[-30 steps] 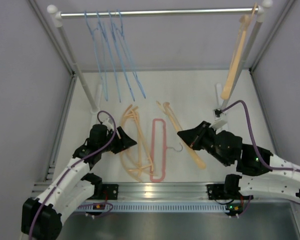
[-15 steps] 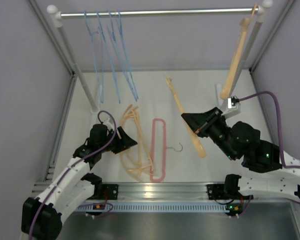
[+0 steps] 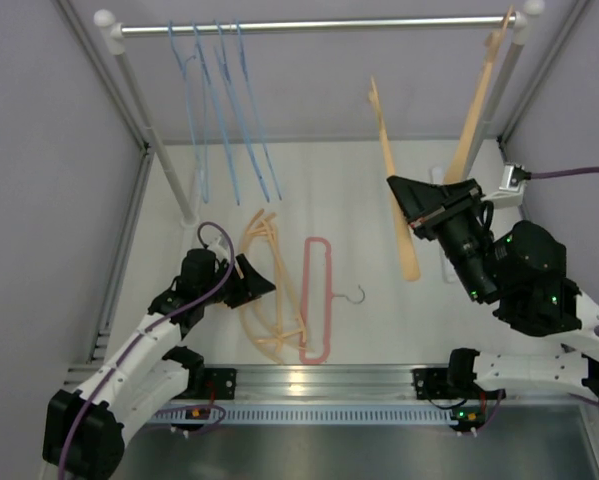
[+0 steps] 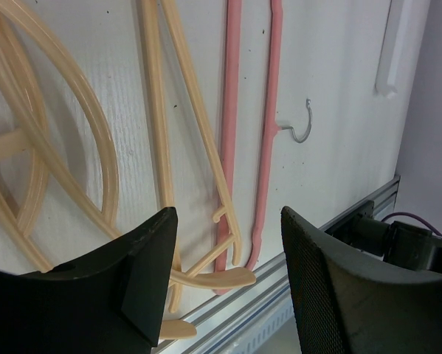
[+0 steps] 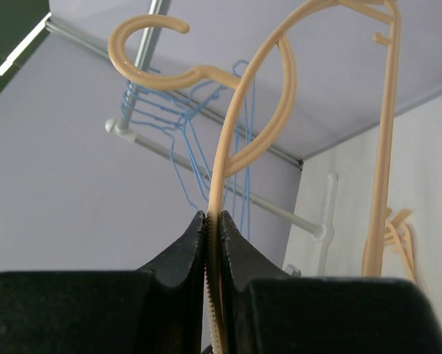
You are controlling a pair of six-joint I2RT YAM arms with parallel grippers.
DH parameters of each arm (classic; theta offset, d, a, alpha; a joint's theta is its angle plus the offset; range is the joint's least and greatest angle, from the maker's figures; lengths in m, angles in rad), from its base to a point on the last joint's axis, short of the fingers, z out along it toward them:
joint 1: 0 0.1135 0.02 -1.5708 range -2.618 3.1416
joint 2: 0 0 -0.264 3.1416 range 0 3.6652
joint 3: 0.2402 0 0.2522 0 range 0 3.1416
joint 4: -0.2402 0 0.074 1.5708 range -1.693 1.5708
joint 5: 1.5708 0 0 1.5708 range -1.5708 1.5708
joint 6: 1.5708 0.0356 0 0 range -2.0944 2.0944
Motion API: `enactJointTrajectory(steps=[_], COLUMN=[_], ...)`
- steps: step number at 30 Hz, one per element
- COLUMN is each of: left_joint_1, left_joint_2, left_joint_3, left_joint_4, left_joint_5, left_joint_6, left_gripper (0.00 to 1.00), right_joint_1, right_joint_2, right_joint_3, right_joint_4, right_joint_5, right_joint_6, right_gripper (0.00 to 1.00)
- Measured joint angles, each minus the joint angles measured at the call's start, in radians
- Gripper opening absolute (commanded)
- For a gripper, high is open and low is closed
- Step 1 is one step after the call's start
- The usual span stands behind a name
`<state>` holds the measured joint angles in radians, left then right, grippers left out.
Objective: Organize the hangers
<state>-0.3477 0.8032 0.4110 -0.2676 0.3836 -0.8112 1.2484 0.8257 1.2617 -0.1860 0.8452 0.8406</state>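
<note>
Right wrist view: peach hanger (image 5: 383,147), judged light and stiff, is clamped below its hook by the right end effector (image 5: 212,221).

The rail (image 3: 319,24) has an open stretch at 12 o'clock. It lies between the blue hangers (image 3: 224,120) crowding 11 o'clock and one peach hanger (image 3: 476,100) at 1 o'clock, close to the right post (image 3: 506,75). The held hanger (image 3: 391,170), clamped in the right gripper (image 3: 404,195), points up toward that gap. The table (image 3: 329,190) is free from centre to 12 o'clock. At 7 o'clock the peach pile (image 3: 264,285) and the pink hanger (image 3: 317,300) cover the surface under and just beside the spread left gripper (image 3: 262,282). The left post (image 3: 144,130) bars 10 o'clock.
</note>
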Motion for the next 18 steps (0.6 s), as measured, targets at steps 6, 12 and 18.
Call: enactJointTrajectory(steps=[6, 12, 18], left_joint_1=[0.0, 0.0, 0.0], left_joint_2=[0.01, 0.027, 0.033], left_joint_3=[-0.009, -0.009, -0.009], left_joint_4=[0.008, 0.029, 0.034], left_joint_5=[0.005, 0.012, 0.016], left_joint_6=[-0.001, -0.001, -0.001], left_gripper=[0.63, 0.63, 0.63], right_joint_1=[-0.002, -0.058, -0.143], right_joint_2=[0.034, 0.054, 0.084], right_joint_3=[0.103, 0.162, 0.188], right_joint_4=[0.084, 0.127, 0.149], right_joint_5=[0.077, 0.124, 0.13], right_joint_6=[-0.079, -0.09, -0.078], right_gripper=[0.0, 0.0, 0.0])
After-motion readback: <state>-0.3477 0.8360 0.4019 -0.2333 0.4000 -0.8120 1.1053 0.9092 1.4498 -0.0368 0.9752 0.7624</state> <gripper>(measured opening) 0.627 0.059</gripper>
